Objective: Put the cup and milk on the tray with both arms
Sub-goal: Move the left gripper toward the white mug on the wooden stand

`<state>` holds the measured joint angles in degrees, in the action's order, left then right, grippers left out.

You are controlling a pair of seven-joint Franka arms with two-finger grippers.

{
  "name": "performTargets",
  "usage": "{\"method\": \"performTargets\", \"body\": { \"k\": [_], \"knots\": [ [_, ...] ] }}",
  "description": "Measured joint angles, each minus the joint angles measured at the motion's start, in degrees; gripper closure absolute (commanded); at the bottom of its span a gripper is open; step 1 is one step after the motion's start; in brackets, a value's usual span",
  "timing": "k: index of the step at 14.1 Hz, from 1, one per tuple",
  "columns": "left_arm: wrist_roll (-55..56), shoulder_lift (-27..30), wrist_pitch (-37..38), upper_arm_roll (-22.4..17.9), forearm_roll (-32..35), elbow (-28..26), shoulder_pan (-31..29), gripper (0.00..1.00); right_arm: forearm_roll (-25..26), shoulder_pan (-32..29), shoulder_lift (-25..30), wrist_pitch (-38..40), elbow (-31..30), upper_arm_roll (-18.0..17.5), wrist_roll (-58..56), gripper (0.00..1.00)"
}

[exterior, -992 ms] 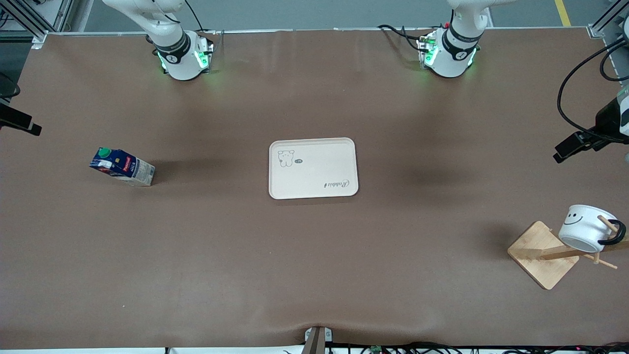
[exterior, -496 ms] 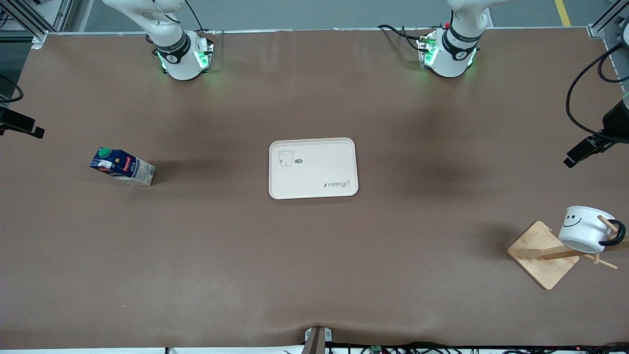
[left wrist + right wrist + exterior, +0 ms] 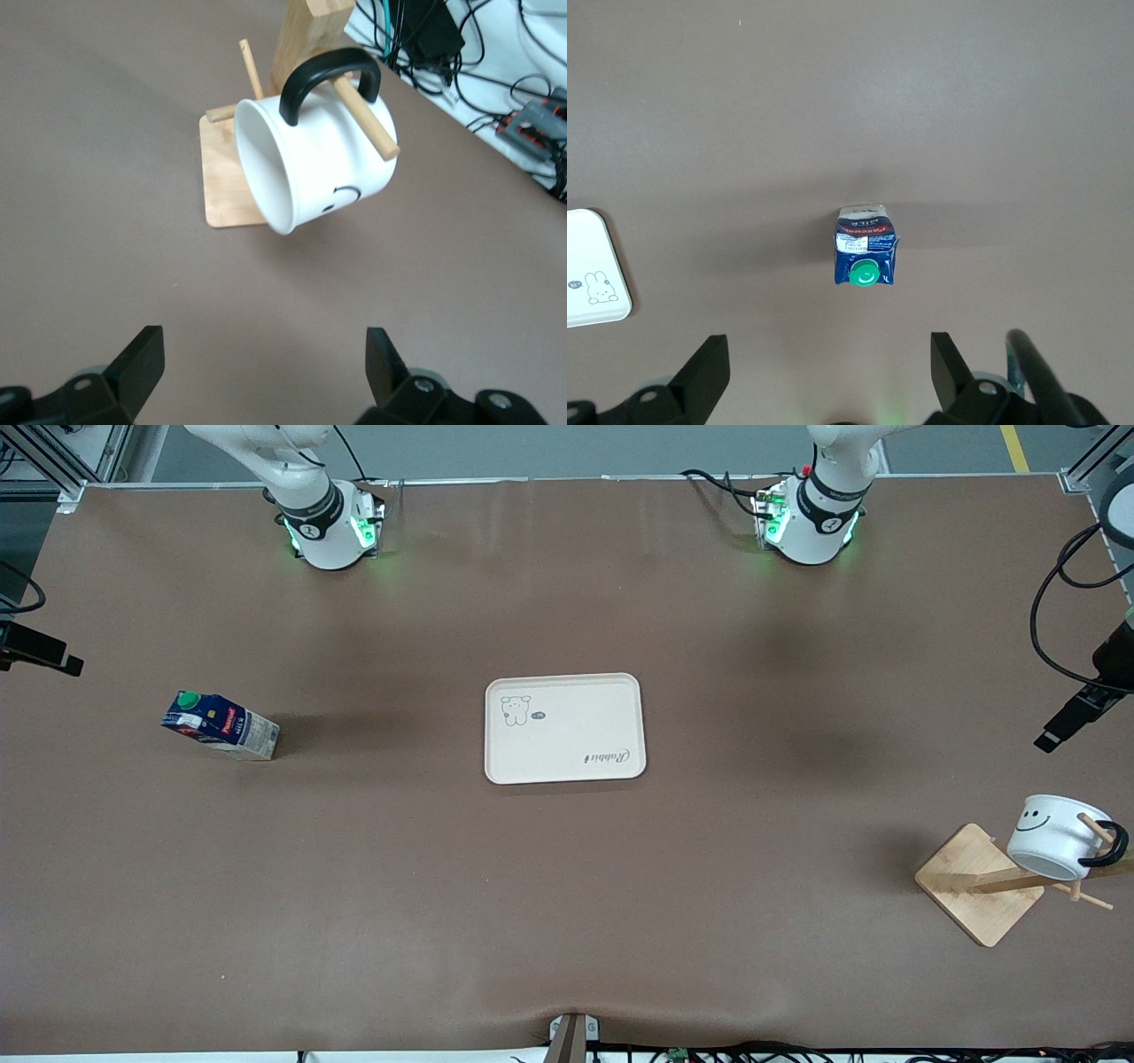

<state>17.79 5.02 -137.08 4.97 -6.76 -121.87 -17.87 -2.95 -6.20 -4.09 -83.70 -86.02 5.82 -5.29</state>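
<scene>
The cup (image 3: 1054,837) hangs by its black handle on a peg of a wooden rack, at the left arm's end of the table. It also shows in the left wrist view (image 3: 314,168), tilted with its mouth open to the side. My left gripper (image 3: 264,363) is open and empty, up in the air short of the cup; it shows at the edge of the front view (image 3: 1072,722). The milk (image 3: 220,726) stands upright at the right arm's end. My right gripper (image 3: 829,363) is open and empty above the table beside the milk (image 3: 866,247). The tray (image 3: 564,728) lies empty mid-table.
The rack's square wooden base (image 3: 979,884) and pegs (image 3: 363,111) sit under and through the cup. Cables lie off the table edge by the rack (image 3: 443,44). A corner of the tray (image 3: 594,282) shows in the right wrist view.
My left gripper has moved along the table's end toward the cup on the rack. The right gripper has shifted only slightly. The cup, milk and tray have not moved.
</scene>
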Motion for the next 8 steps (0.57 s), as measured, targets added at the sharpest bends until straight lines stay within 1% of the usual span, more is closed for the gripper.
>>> {"method": "performTargets", "body": {
  "k": [2,4,8],
  "knots": [
    [-0.94,-1.72,-3.78,0.0,-0.06,-1.14,-0.03,0.0,0.02,0.0,0.0,0.0,0.01,-0.06,0.0,0.0],
    [-4.0,-3.5,-7.66,0.0,-0.06,-1.16,-0.23,0.0,0.02,0.01,-0.06,0.02,0.01,-0.1,-0.01,0.0],
    [-15.62,-5.38,-14.15,-0.01,-0.07,-1.47,-2.09,0.0,0.1,-0.07,-1.03,0.01,0.01,-0.04,-0.57,0.0]
  ]
}}
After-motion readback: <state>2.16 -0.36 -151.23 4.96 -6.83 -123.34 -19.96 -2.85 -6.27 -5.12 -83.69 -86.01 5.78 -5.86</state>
